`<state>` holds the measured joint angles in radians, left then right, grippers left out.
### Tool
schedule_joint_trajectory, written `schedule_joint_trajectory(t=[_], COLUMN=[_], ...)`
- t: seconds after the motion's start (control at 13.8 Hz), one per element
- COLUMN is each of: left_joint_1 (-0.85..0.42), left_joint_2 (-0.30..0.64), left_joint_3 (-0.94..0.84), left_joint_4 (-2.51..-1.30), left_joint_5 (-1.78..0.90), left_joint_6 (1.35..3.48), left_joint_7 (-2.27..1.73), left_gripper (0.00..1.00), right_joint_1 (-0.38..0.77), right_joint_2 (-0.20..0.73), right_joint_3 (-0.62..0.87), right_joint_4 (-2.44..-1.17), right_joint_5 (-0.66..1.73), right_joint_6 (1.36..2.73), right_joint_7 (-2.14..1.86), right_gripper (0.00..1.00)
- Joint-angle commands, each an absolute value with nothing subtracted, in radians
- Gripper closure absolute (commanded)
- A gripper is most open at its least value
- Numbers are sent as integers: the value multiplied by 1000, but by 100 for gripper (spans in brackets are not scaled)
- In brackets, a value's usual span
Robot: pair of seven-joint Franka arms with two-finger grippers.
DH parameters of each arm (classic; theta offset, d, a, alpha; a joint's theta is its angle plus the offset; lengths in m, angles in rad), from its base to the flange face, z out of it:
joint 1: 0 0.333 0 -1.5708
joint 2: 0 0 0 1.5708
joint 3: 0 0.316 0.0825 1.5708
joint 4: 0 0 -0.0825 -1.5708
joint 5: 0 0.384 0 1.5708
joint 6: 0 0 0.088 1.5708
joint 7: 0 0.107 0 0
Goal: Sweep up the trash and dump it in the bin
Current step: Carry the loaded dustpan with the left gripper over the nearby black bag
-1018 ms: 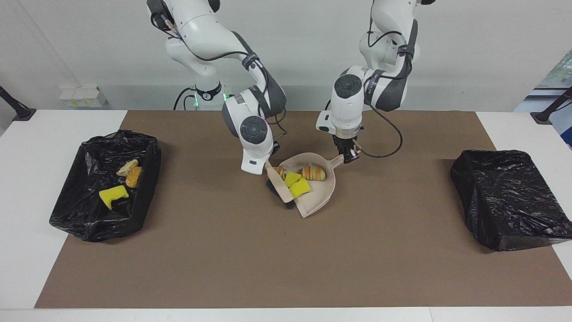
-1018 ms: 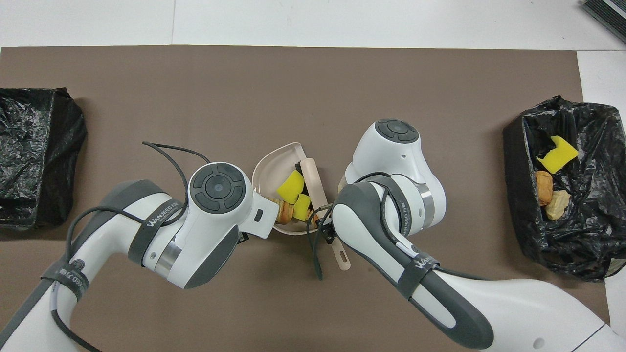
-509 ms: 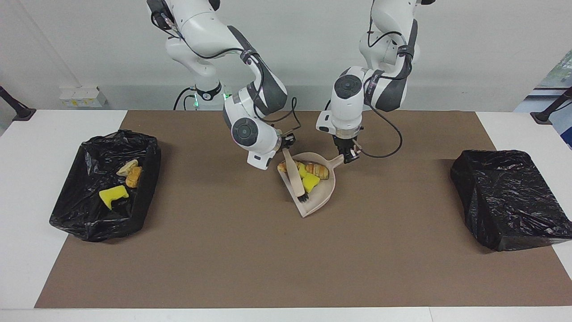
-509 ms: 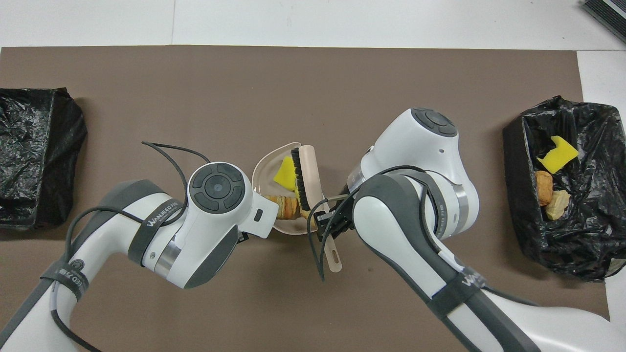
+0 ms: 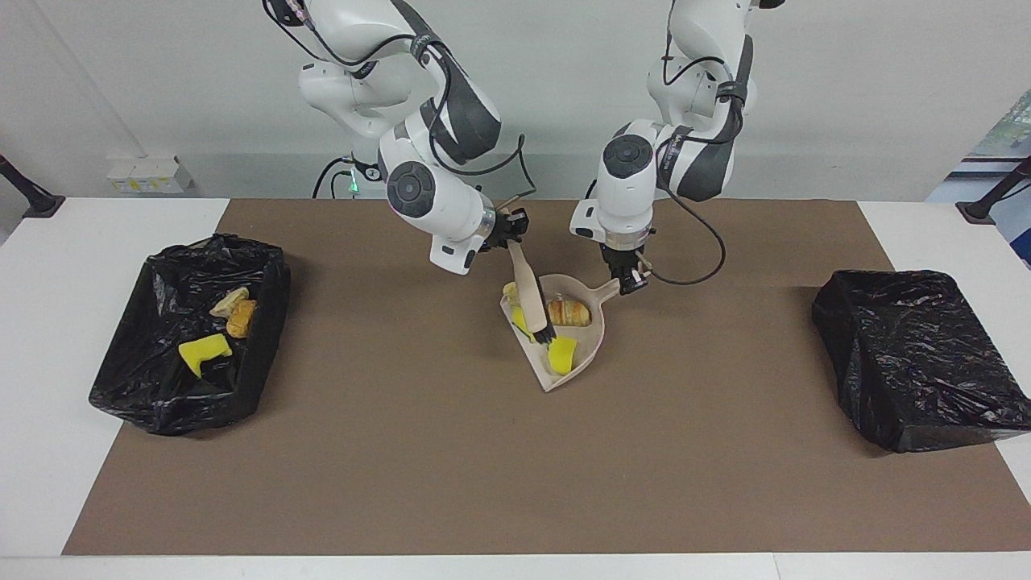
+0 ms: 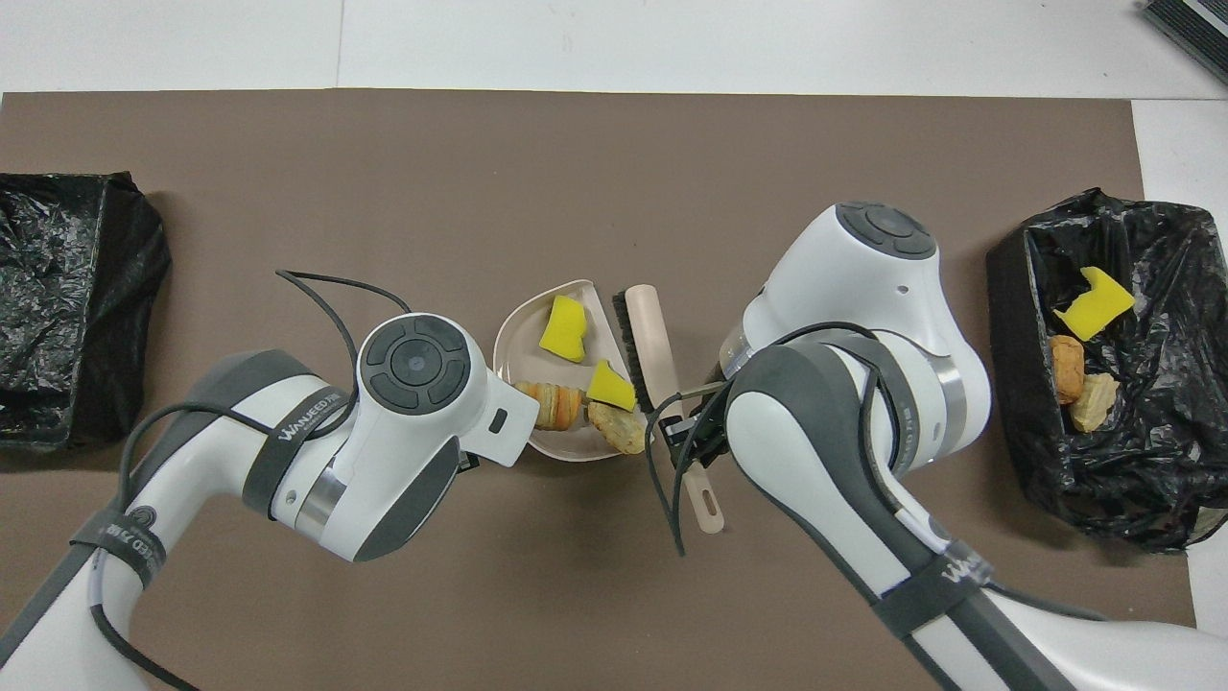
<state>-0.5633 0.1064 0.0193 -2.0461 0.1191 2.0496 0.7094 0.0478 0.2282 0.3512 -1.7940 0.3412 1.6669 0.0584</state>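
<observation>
Covering white table (image 5: 48,338): brown mat (image 5: 499,467)

You can count seven bits of trash: three yellow sponge chunks, two in the dustpan (image 5: 556,354) (image 6: 564,328) and (image 6: 610,385), one in the open bin (image 5: 203,351) (image 6: 1092,305), and four golden-brown bread pieces, two in the dustpan (image 5: 569,312) (image 6: 552,404) and (image 6: 617,427), two in that bin (image 5: 240,318) (image 6: 1066,367) and (image 5: 229,301) (image 6: 1094,399). You have two black-bagged bins (image 5: 165,387) (image 6: 1132,499) and (image 5: 918,354) (image 6: 67,307). There is one dustpan (image 5: 598,334) (image 6: 523,336), one brush (image 5: 530,294) (image 6: 657,350) and two arms.
</observation>
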Motion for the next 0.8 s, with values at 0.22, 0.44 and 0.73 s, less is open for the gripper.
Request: schedule_joint_trajectory(t=[0.22, 0.44, 0.73], left_joint_1=[-445, -349, -166], left_joint_2=[52, 6, -9], left_joint_3=[15, 15, 17], left_joint_4=[-2066, -2066, -2019], left_joint_5=[103, 46, -24], left_joint_6=[2105, 2094, 2086], left_joint_7=[1041, 1182, 1391], left_gripper=[100, 100, 100], right_joint_1=[-101, -144, -143], right_joint_2=[199, 128, -62], right_joint_3=[357, 356, 356], right_joint_4=[-1827, -1908, -2073], right_joint_5=[124, 97, 97], right_joint_6=[1599, 1592, 1578], right_joint_7=[69, 72, 77], right_gripper=[100, 100, 100])
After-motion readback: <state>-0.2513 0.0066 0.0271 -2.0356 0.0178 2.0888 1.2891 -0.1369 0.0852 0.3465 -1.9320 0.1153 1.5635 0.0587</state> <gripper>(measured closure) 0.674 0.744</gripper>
